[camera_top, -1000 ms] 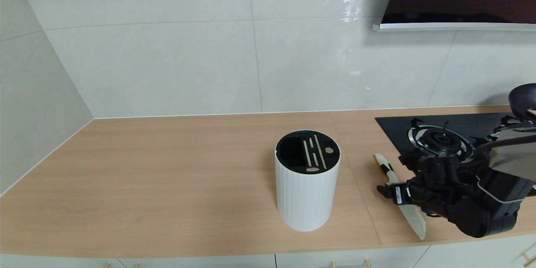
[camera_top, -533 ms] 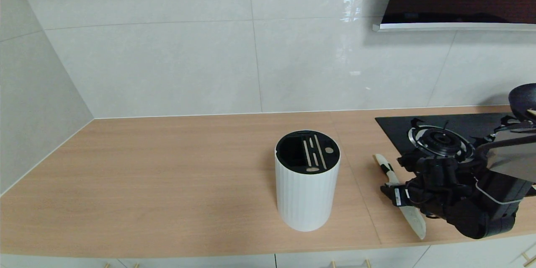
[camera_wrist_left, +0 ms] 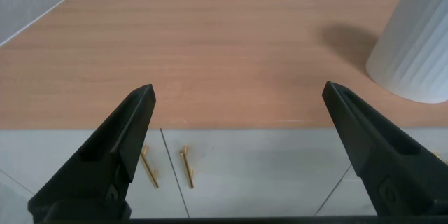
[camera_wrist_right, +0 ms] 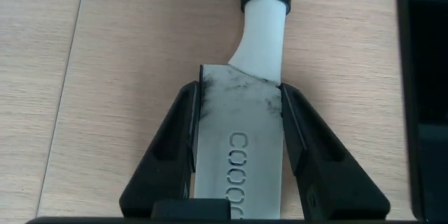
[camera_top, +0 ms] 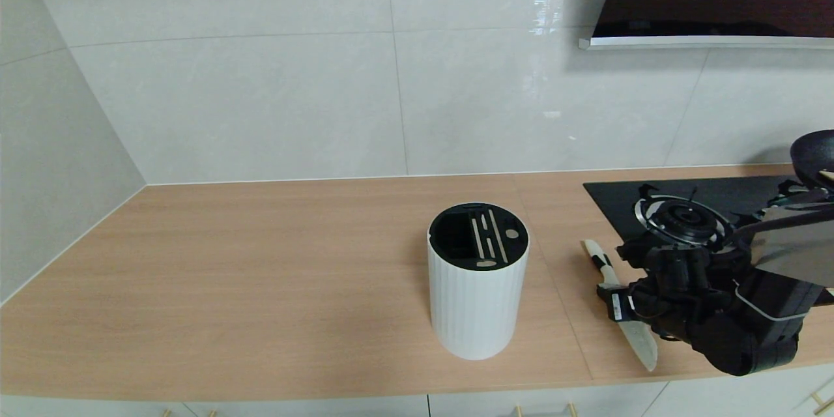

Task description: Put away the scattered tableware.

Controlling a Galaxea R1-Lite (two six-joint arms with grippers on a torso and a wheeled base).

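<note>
Head view: the white ribbed cylindrical holder (camera_top: 477, 293) with its black slotted top stands upright near the middle of the pale wooden table (camera_top: 260, 287), and every slot that shows looks unfilled, so by my reading nothing is put away yet. The one piece of scattered tableware visible, a white-bladed kitchen knife (camera_top: 640, 342) with a white and black handle, lies lengthwise near the table's front edge, between the holder and the black gas hob (camera_top: 684, 216), handle toward the wall and tip toward the robot. The right gripper (camera_top: 619, 305) sits low over the knife where blade meets handle. Whether the blade is off the wood I cannot tell

Left wrist view: the left gripper (camera_wrist_left: 236, 94) hangs off the front of the table, over the cupboard fronts (camera_wrist_left: 185, 171) with slim gold handles. Its jaws are spread wide and carry nothing. The holder's ribbed wall shows well off to one side

Right wrist view: the right jaws are clenched on the knife, one pressed against each long edge of the speckled white blade, just short of the handle, with bare table around them. The grasp looks square and centred

Judgement: the task is at its first stage, with the knife seized but not carried. What remains is to lift it, bring it over to the holder, turn it tip down and slide it into one of the narrow slots
</note>
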